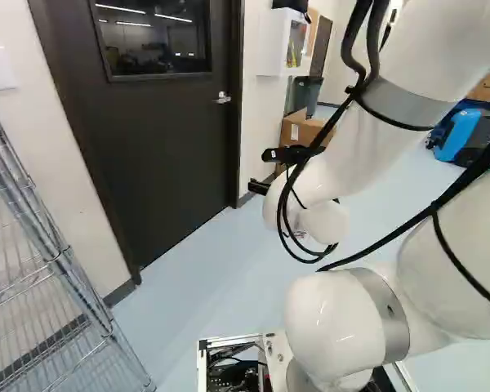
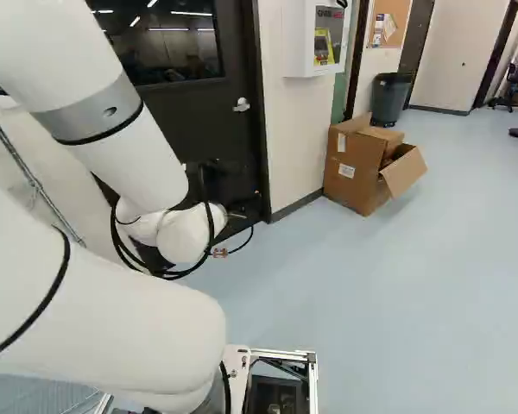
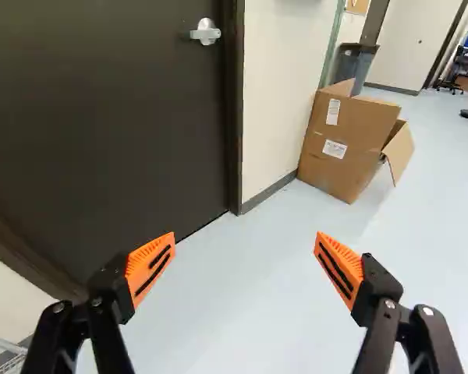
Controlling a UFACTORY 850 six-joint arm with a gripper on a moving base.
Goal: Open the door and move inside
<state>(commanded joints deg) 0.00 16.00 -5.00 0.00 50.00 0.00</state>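
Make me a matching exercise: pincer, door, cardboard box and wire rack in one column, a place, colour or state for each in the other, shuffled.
1. pincer
2. door
3. cardboard box
4. wire rack

A. at the left edge of the left base view
B. brown, with a flap sticking out
C. open, gripping nothing
D. dark and shut

Right pairs: 1-C, 2-D, 3-B, 4-A

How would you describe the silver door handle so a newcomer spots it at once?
Find the tall, dark door with a rectangular glass window in its upper half. Below window level, near the door's edge on the side of the open brown cardboard box, sits a small silver lever handle on a round plate, bright against the dark door.
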